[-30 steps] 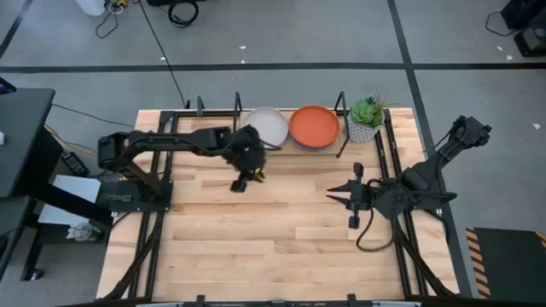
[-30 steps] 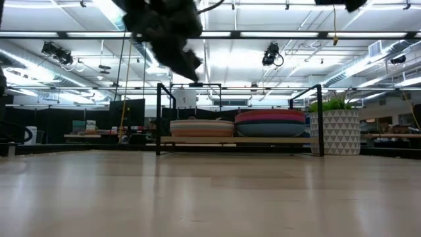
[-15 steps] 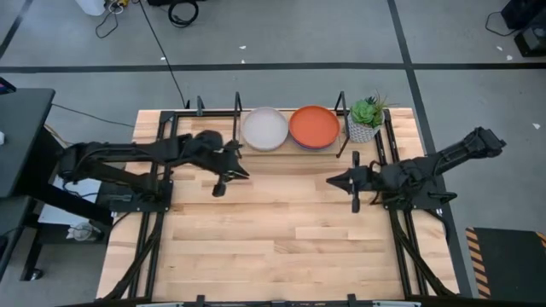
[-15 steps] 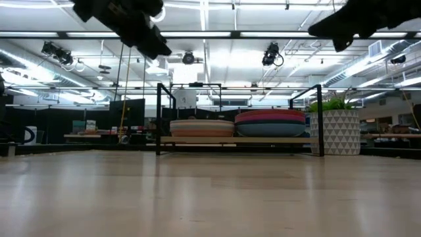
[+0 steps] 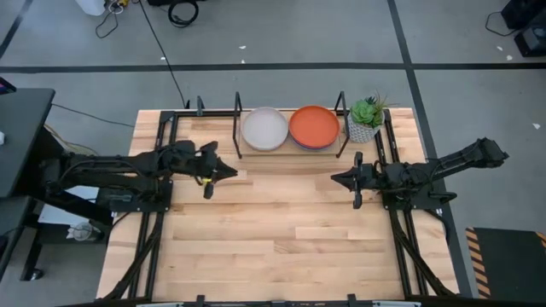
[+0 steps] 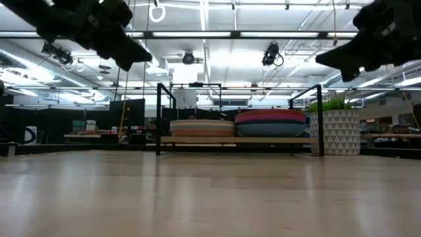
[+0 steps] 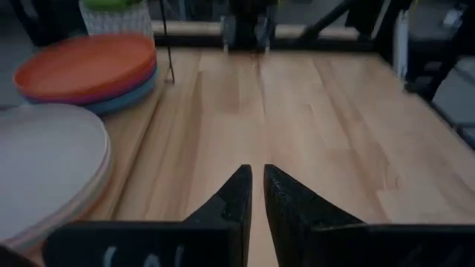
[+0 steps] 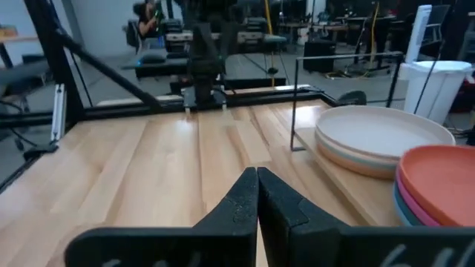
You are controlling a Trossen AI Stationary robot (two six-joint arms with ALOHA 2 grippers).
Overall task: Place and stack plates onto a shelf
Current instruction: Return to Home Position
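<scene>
Fingers (image 7: 236, 200), left gripper (image 7: 257, 173): lying together but for a thin slit, gripping nothing. This gripper is hovering above the left part of the light wooden table (image 5: 273, 239), near the left front corner of the shelf.

Fingers (image 8: 241, 199), right gripper (image 8: 257, 173): pressing together, likewise carrying nothing. This gripper is hovering above the table's right side and pointing across toward its partner.

Small black thin-rod metal shelf (image 6: 158, 118): standing at the table's far edge, bearing two stacks side by side.

Pale grey round plastic plate (image 5: 264, 129): topping the left stack, with cream and tan rims showing beneath.

Orange round plastic plate (image 5: 314, 126): topping the right stack, with magenta and light teal rims showing beneath. The lower plates in both stacks are lying too hidden to count.

Green potted plant in a white patterned pot (image 5: 365, 119): standing just beside the shelf's right end.

Step in hand, as judged: stacking is looking complete, with no plate lying loose on the boards, so the arms are going to their rest pose.

Next move, as judged: each arm is needing to fold back toward its own base. It is calling for clearance from the shelf posts and no grasp at all.
</scene>
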